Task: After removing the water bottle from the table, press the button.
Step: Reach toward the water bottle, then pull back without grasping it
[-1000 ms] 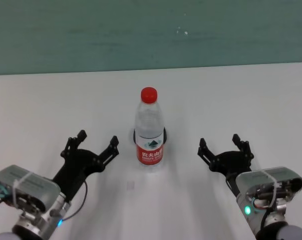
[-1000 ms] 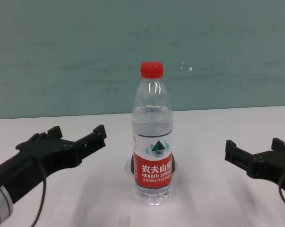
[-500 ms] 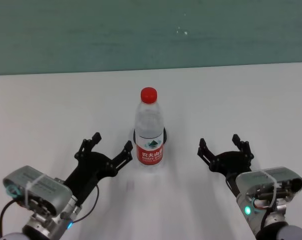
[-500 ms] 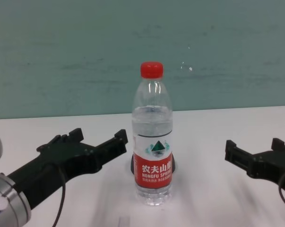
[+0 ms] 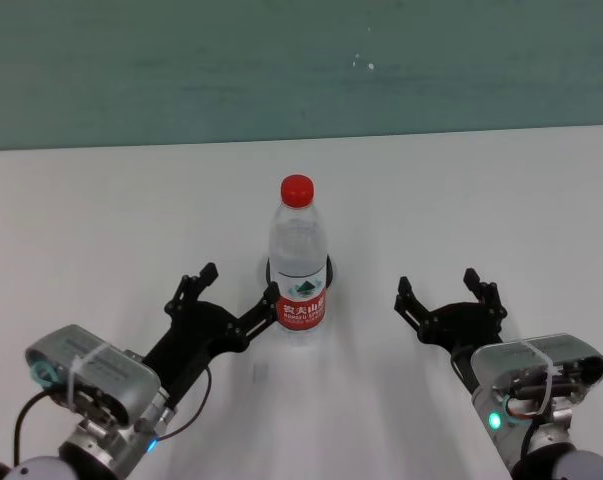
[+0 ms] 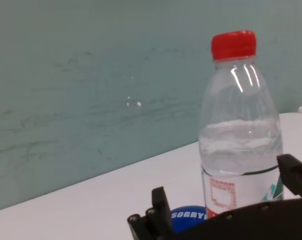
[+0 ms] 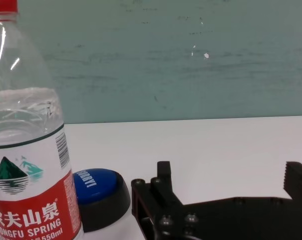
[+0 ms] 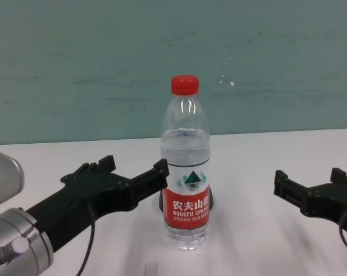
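The water bottle stands upright mid-table, clear with a red cap and a red-and-white label. It also shows in the chest view. The button sits right behind it, a blue dome on a black base; in the head view it is mostly hidden by the bottle. My left gripper is open just left of the bottle, low over the table, its inner fingertip close to the label. The left wrist view shows the bottle and the button just ahead. My right gripper is open, well right of the bottle.
A teal wall rises behind the table's far edge. White tabletop stretches to both sides of the bottle and behind it. A small pale mark lies on the table in front of the bottle.
My left gripper has moved to the right, from well left of the bottle to right beside it. The right gripper, bottle and button have not moved.
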Motion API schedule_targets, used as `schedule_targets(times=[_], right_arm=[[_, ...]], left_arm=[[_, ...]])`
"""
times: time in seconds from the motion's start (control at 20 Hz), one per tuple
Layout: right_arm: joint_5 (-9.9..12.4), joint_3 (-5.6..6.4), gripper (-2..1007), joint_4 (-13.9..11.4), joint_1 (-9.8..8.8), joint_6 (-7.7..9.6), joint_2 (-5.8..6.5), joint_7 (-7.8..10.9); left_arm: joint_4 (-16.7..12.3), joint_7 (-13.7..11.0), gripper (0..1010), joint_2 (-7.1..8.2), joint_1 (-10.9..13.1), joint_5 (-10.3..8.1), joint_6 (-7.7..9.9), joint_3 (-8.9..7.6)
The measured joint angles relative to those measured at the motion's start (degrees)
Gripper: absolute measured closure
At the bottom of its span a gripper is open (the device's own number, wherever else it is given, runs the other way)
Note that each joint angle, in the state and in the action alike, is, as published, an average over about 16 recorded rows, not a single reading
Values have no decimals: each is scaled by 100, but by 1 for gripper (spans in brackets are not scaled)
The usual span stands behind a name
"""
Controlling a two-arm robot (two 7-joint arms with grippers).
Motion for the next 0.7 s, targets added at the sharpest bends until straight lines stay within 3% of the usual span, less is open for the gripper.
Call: schedule_targets(times=[0.7], right_arm=[[0,0,5,0,0,0,0,0]], left_arm=[[218,-30,7,-31,-285,32,47,150]])
